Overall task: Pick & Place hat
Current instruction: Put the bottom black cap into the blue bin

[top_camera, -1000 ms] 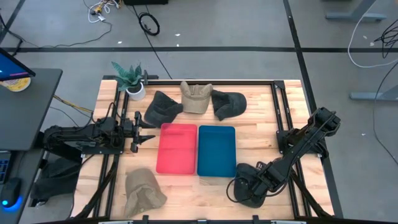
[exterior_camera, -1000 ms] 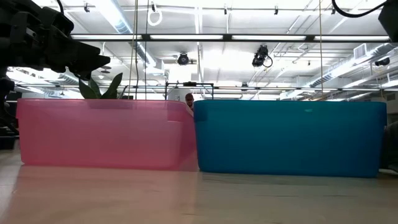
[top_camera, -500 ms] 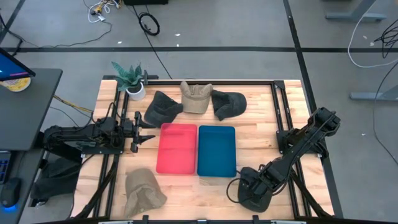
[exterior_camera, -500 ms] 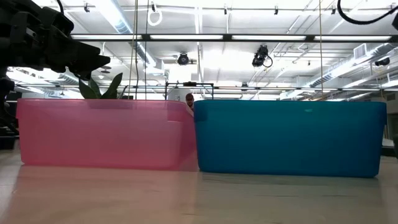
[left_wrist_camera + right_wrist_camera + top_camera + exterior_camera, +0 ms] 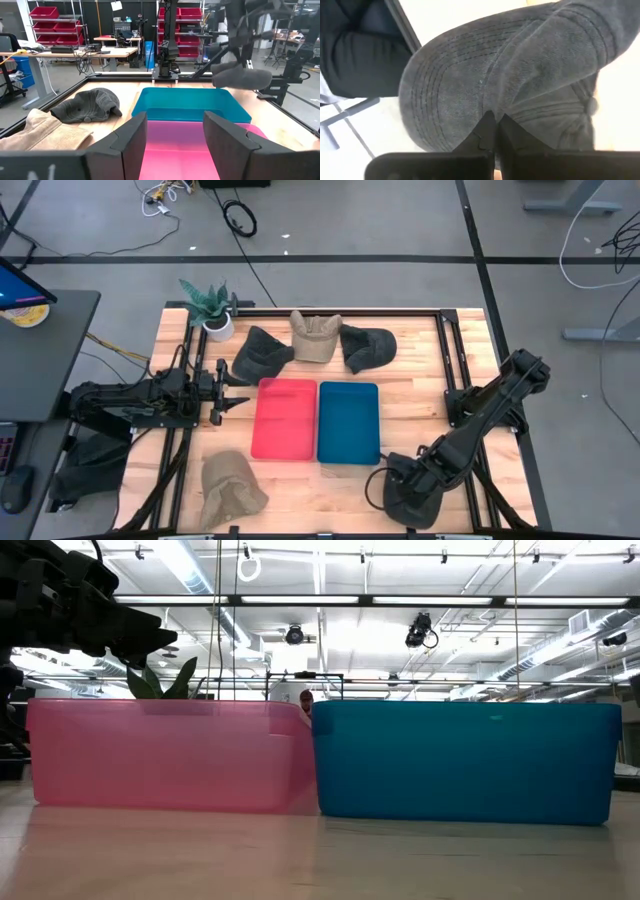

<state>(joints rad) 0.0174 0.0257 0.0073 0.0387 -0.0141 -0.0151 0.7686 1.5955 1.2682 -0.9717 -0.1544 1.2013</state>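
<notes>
High view first: the right end effector (image 5: 400, 488) is raised above the near right corner of the tabletop (image 5: 420, 395), its fingers pinched tight on a dark grey cap (image 5: 408, 498), which droops over the near edge just right of the blue bin (image 5: 348, 422). From the right wrist view the two fingers meet on a fold of the cap's (image 5: 520, 85) stitched brim, and the fabric fills about half the view, with dark-clothed legs and the table's edge showing at the left.

The pink bin (image 5: 284, 418) stands touching the blue one at mid-tabletop. Beyond them lie three hats in a row: a dark grey hat (image 5: 262, 352), a tan cap (image 5: 315, 337) and another dark cap (image 5: 366, 346), the outer two touching the tan one. A potted plant (image 5: 211, 307) stands at the far left corner. A crumpled tan hat (image 5: 229, 488) lies at the near left.

The left end effector (image 5: 226, 388) waits just left of the pink bin, fingers spread apart.

From the low view the two bins block almost everything; the held cap does not show.
</notes>
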